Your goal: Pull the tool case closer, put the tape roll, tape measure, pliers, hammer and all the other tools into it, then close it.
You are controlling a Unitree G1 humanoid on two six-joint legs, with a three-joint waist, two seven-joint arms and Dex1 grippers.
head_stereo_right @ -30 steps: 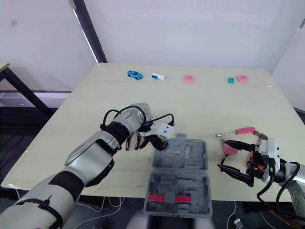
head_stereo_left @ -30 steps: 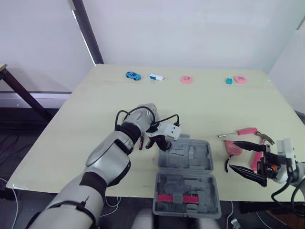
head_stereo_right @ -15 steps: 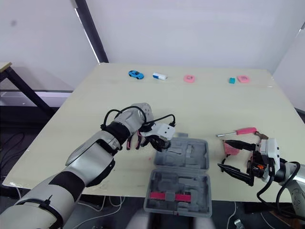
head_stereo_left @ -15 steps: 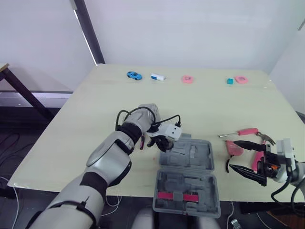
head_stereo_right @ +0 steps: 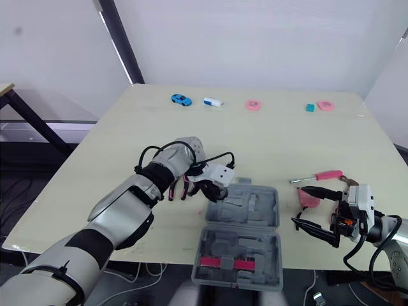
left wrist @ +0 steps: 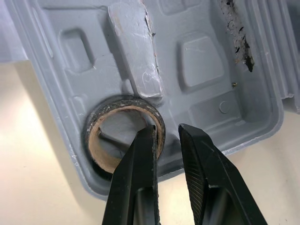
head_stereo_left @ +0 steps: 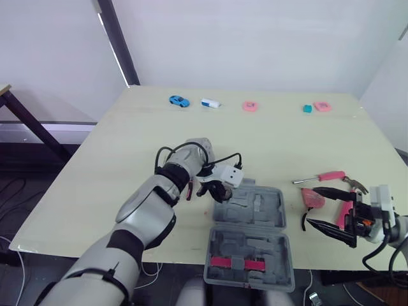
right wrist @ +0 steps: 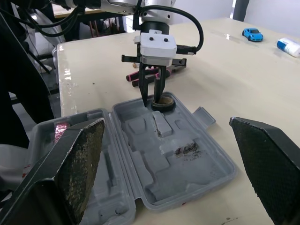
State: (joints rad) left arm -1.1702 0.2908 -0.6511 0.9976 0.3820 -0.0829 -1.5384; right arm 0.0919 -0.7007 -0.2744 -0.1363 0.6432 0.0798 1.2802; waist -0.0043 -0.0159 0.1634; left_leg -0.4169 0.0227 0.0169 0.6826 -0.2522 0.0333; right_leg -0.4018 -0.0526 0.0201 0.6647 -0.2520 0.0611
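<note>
From here I see a pale bench set against a plain white wall. Along its far edge lie a blue toy car, a white and blue piece, two pink rings and a small teal block.

The grey tool case lies open at the near edge, in front of me, both halves flat. A pink strip lies in the near half.

My left gripper points down at the far left corner of the case, its jaws a narrow gap apart. The tape roll lies flat in the round recess there. One fingertip sits over the roll's rim, and the other is just outside it. A pink-handled tool lies on the bench just beside that wrist, outside the case.

My right gripper hangs over the near right part of the bench with its jaws spread wide, holding nothing. A pink-handled screwdriver lies just beyond it. More pink tools lie under and around its fingers, but I cannot tell which is which.
</note>
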